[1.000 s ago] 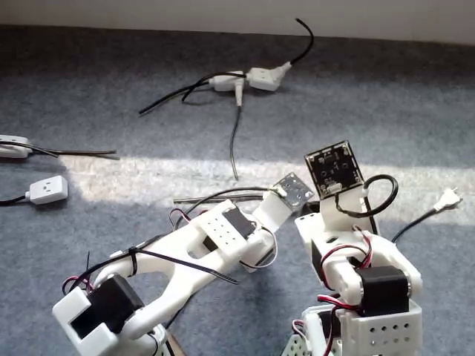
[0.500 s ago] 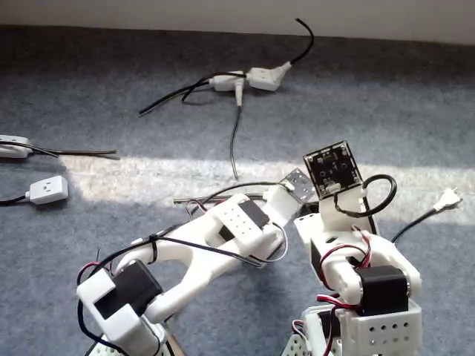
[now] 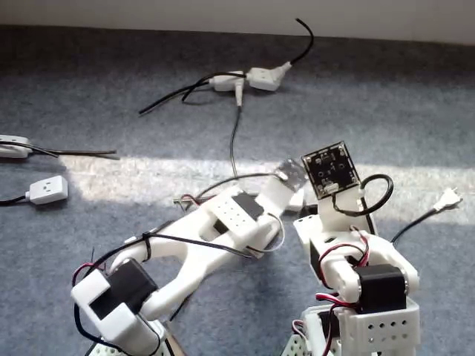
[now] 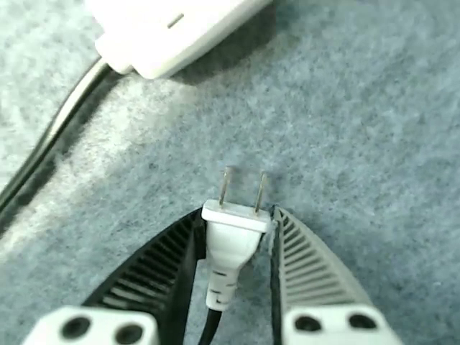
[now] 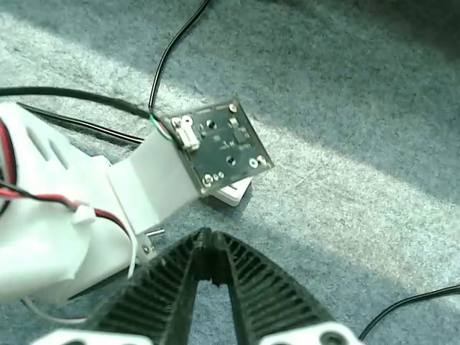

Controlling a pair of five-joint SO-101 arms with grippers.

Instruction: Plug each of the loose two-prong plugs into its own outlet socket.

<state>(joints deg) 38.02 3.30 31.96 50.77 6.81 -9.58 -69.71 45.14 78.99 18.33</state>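
On sunlit grey carpet (image 3: 111, 81) under a pale wall (image 3: 223, 13), a socket cube (image 3: 48, 189) lay well left of the left gripper (image 4: 237, 215), which pinched a two-prong plug (image 4: 231, 233) near an outlet block (image 4: 165, 29), while just right of it the right gripper (image 5: 212, 243) sat pressed together, a loose plug (image 3: 447, 198) farther right.

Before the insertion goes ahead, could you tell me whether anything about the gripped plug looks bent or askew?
Nothing stands out. The white plug sits nearly straight in the left gripper, and both prongs look straight and parallel.
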